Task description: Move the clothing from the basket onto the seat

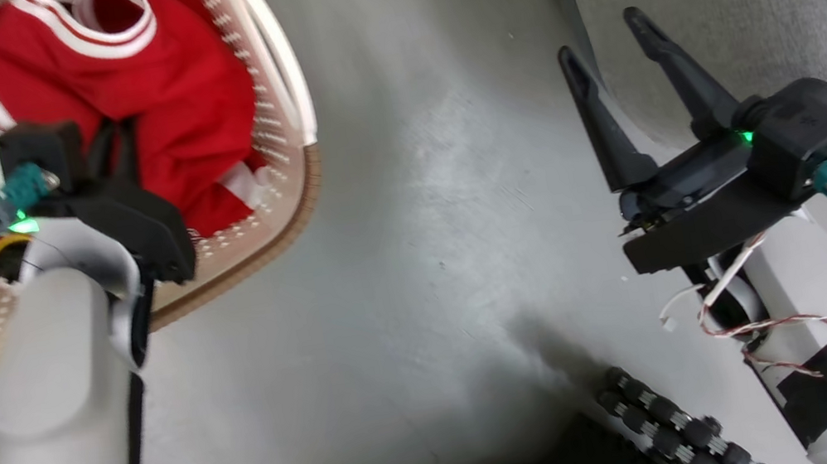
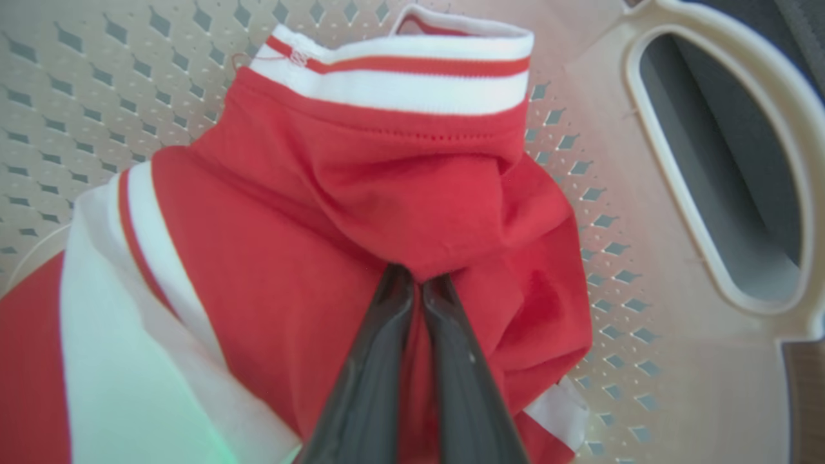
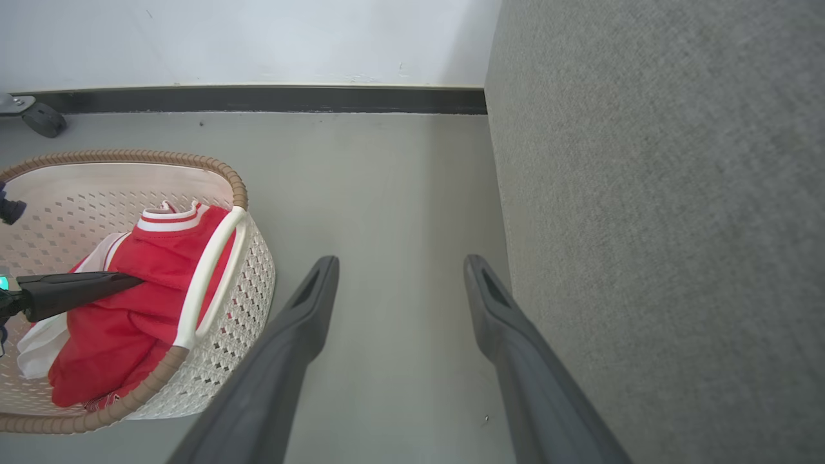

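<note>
Here the basket [image 3: 240, 310] holds the clothing [image 2: 361, 193], left tool [image 2: 417, 280] pinching it.

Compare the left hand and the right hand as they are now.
The left hand is shut, pinching a fold of the red clothing; the right hand is open and holds nothing. The left hand reaches down into the basket; the right hand hangs over the floor beside the seat. Both are dark and long-fingered.
</note>
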`<state>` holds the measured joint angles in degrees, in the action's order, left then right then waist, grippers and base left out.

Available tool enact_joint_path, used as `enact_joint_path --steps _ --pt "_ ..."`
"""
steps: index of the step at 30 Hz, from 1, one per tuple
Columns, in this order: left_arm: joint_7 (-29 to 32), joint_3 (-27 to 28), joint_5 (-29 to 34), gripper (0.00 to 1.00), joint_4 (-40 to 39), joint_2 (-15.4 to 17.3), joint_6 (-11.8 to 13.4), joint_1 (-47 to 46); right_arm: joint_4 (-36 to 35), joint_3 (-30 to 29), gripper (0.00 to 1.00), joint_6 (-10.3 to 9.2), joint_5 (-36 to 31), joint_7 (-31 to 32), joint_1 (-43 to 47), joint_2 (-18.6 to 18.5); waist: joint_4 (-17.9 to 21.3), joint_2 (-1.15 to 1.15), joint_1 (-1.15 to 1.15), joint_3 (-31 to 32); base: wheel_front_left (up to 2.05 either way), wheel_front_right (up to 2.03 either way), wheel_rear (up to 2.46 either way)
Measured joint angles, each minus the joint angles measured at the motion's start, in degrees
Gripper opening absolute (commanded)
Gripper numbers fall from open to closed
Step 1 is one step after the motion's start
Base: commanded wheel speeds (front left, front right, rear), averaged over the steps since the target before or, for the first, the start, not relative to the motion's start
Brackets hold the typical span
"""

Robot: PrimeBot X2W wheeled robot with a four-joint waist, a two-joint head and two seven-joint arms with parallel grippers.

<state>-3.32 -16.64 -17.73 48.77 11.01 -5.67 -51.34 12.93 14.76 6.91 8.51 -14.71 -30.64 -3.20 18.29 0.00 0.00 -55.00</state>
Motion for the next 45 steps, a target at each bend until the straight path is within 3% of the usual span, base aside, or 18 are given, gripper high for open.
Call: enact_joint_path --steps 13,27,45 --pt "-9.49 1.09 -3.90 0.00 0.51 -4.86 -0.96 4.13 2.44 -2.82 1.00 0.16 -0.58 0.00 0.35 -2.87 -6.65 0.00 0.00 8.71 0.00 0.00 0.00" --pt "-10.94 2.50 -7.66 0.00 -2.63 -6.83 -1.41 10.87 5.55 -5.77 1.00 0.16 -0.47 0.00 5.72 -4.33 -14.98 0.00 -0.01 20.94 0.00 0.00 0.00" --pt "-10.96 3.26 -9.51 0.00 -11.56 -7.22 -1.47 22.09 8.00 -5.13 1.00 0.16 -0.38 0.01 13.61 -4.16 -21.93 0.00 -0.01 36.62 0.00 0.00 0.00"
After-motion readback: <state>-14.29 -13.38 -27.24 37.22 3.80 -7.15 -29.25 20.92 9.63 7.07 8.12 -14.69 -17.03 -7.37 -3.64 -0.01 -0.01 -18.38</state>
